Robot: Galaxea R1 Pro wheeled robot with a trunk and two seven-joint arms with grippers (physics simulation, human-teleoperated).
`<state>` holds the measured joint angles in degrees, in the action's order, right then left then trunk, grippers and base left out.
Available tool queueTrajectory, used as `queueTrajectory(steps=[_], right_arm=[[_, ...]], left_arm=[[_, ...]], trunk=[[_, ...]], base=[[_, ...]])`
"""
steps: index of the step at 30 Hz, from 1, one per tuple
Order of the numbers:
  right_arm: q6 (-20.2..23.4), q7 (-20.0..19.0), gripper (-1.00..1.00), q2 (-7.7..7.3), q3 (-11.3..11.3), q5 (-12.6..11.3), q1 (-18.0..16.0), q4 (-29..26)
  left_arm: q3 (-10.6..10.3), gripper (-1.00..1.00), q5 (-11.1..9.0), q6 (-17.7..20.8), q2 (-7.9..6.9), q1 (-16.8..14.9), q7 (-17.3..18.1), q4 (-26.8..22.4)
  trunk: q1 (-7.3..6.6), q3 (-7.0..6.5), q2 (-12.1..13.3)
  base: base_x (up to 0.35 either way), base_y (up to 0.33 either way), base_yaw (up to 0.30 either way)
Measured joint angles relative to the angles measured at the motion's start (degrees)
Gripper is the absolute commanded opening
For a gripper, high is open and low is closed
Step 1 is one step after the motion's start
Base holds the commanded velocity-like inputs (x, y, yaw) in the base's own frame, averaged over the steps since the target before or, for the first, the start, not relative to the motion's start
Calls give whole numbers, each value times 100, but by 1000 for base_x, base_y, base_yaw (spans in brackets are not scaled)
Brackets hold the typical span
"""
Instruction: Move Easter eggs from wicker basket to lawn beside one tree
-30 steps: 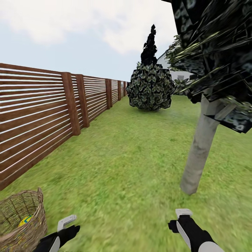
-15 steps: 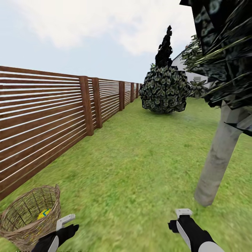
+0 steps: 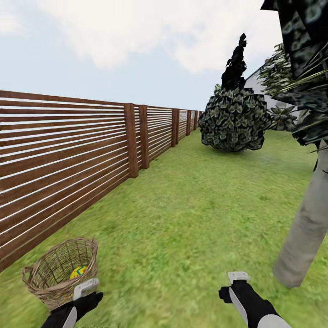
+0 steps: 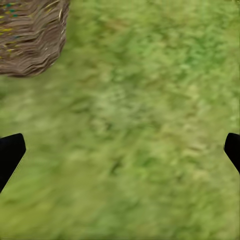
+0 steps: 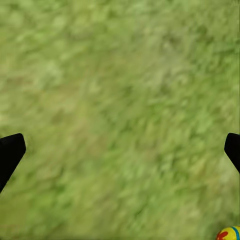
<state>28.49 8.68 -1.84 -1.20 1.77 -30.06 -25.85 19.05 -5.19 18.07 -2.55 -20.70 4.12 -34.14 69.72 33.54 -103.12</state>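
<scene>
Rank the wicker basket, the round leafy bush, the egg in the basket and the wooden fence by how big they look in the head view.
Largest to smallest as they look:
1. wooden fence
2. round leafy bush
3. wicker basket
4. egg
The bush stands far off and the basket is near the camera, so the bush's true size is greater than it looks.

A brown horizontal-slat wooden fence [image 3: 68, 150] runs from the left edge of the frame toward the centre, receding into the distance. At upper right of centre sits a round, dark-leaved bush [image 3: 234, 119], with a near-black conifer [image 3: 234, 66] rising behind it. A white house [image 3: 257, 82] shows partly at right. Pale clouds [image 3: 136, 32] fill the sky.
</scene>
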Motion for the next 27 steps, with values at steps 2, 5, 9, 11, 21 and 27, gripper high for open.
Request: queueTrajectory(steps=[2,5,9,11,21,27], right_arm=[[0,0,100,15,0,0,0,-1],[0,0,100,23,0,1,0,-4],[0,0,100,24,0,1,0,-3],[0,0,100,25,0,1,0,-4],[0,0,100,25,0,1,0,-4],[1,0,100,24,0,0,1,-5]], left_arm=[[0,100,0,0,3,0,0,0],[0,100,0,0,5,2,0,0],[0,100,0,-3,6,0,0,6],[0,100,0,-3,6,0,0,6],[0,100,0,-9,-3,0,0,1],[0,100,0,-9,-3,4,0,8]], trunk=[[-44,-46,80],[-110,-114,201],[-198,-205,361],[-242,-250,441],[-461,-483,843],[-593,-618,1083]], base=[[0,0,249],[0,0,249],[0,0,249],[0,0,249],[0,0,249],[0,0,198]])
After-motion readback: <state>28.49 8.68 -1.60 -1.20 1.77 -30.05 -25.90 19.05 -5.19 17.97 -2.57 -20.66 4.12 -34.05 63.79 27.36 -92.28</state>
